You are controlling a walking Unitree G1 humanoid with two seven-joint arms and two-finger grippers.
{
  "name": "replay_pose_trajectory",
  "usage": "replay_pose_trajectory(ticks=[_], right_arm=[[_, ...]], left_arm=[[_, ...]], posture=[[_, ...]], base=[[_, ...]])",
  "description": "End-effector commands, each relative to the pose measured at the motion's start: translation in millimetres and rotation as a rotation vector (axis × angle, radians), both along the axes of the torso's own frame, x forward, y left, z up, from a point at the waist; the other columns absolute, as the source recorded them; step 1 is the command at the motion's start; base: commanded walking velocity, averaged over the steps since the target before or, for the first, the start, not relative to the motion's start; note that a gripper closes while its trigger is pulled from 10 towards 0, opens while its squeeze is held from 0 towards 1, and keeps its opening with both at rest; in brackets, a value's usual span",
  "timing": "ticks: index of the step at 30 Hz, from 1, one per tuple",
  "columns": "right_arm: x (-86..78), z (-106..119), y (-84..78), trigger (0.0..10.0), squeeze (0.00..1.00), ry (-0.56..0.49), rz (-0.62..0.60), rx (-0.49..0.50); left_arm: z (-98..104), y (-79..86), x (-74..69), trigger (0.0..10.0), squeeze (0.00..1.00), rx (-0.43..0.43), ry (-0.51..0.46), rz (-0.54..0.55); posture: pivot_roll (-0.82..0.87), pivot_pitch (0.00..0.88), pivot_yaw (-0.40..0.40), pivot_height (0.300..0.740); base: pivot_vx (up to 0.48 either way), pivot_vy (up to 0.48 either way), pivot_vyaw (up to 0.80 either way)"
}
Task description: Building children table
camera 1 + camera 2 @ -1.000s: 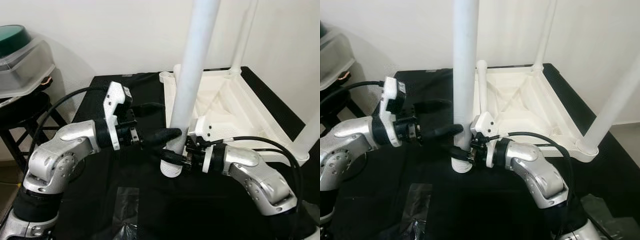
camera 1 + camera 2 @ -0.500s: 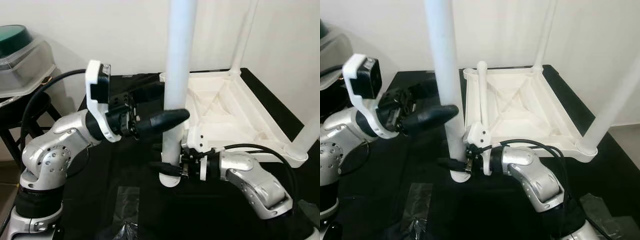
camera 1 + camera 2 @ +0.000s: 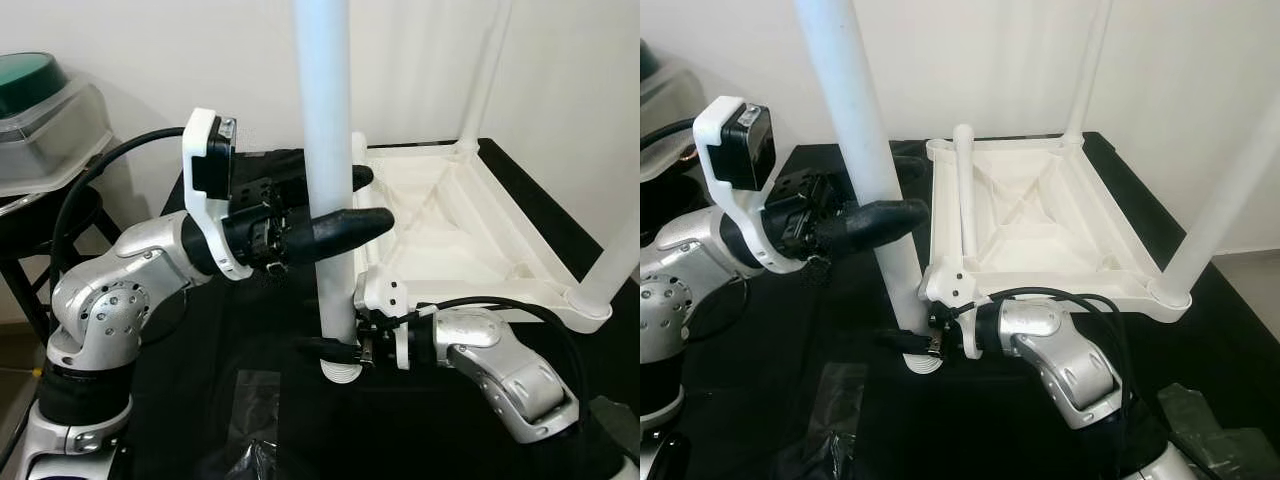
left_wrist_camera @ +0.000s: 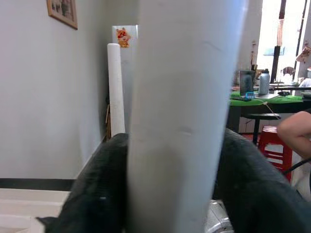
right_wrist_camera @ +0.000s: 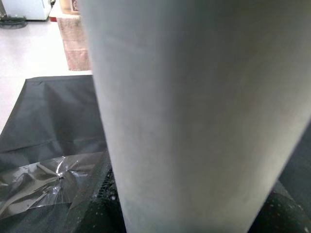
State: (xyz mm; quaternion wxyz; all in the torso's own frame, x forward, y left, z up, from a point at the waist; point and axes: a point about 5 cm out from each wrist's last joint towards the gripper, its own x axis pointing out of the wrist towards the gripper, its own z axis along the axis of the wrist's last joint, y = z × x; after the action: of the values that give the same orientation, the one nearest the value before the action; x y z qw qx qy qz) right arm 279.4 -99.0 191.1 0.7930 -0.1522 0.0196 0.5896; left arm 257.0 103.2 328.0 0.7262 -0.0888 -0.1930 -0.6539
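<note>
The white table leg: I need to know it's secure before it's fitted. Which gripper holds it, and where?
Both hold the table leg: the left gripper around its middle, the right gripper just above its bottom end.

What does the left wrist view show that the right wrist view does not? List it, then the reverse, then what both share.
Left wrist view: a second white leg fitted to the upturned table, a framed picture, a green table, a red stool and a person's arm. Right wrist view: the black cloth, a clear plastic bag on it and a rug beyond. Both: the white table leg up close between that gripper's black fingers.
</note>
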Motion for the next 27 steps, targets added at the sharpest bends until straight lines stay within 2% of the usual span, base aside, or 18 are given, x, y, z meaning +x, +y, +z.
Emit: replay_pose_trajectory(ticks=[1,12,13,14,16,17,20,26,27], right_arm=[[-0.3,-0.4,2.2,0.0,0.0,-0.006,0.011,0.008],[2.6,0.6,2.6,0.0,0.0,-0.016,-0.003,0.016],[4.3,2.1,2.2,7.3,0.0,-0.031,-0.014,0.019],[6.1,4.2,2.3,10.0,0.0,-0.049,-0.024,0.028],[7.0,6.3,2.6,10.0,0.0,-0.047,-0.021,0.046],[7.3,9.6,2.9,10.0,1.0,-0.042,-0.011,0.069],[10.3,17.4,2.3,10.0,1.0,-0.068,0.013,0.093],[24.1,22.0,2.0,10.0,1.0,-0.095,0.025,0.066],[26.5,23.3,4.4,10.0,0.32,-0.091,0.033,0.071]], left_arm=[[0.7,-2.9,-1.8,0.0,0.0,0.004,0.005,-0.026],[0.6,-3.9,-0.9,0.0,0.0,0.01,0.006,-0.028],[0.7,-4.7,-0.4,0.0,0.0,0.012,0.005,-0.03],[0.9,-5.3,-0.1,0.0,0.0,0.013,0.005,-0.032],[1.2,-5.9,0.2,0.0,0.0,0.015,0.004,-0.033],[1.5,-6.5,0.1,0.0,0.0,0.015,0.002,-0.037],[1.7,-8.4,0.0,0.0,0.0,0.017,-0.002,-0.05],[0.7,-15.4,-2.2,0.0,0.0,0.028,-0.01,-0.097],[0.7,-17.0,-2.1,0.0,0.0,0.028,-0.01,-0.099]], posture=[[-0.01,0.072,0.023,0.74],[0.0,0.069,0.029,0.74],[0.0,0.069,0.029,0.74],[0.01,0.068,0.03,0.74],[0.01,0.067,0.028,0.74],[0.01,0.067,0.026,0.74],[0.01,0.066,0.024,0.74],[0.01,0.058,0.017,0.74],[0.01,0.056,0.016,0.74]], base=[[0.0,0.0,0.0],[0.0,0.0,0.0],[0.0,0.0,0.0],[0.0,0.0,0.0],[0.0,0.0,0.0],[0.0,0.0,0.0],[0.0,0.0,0.0],[0.0,0.0,0.0],[0.0,0.0,0.0]])
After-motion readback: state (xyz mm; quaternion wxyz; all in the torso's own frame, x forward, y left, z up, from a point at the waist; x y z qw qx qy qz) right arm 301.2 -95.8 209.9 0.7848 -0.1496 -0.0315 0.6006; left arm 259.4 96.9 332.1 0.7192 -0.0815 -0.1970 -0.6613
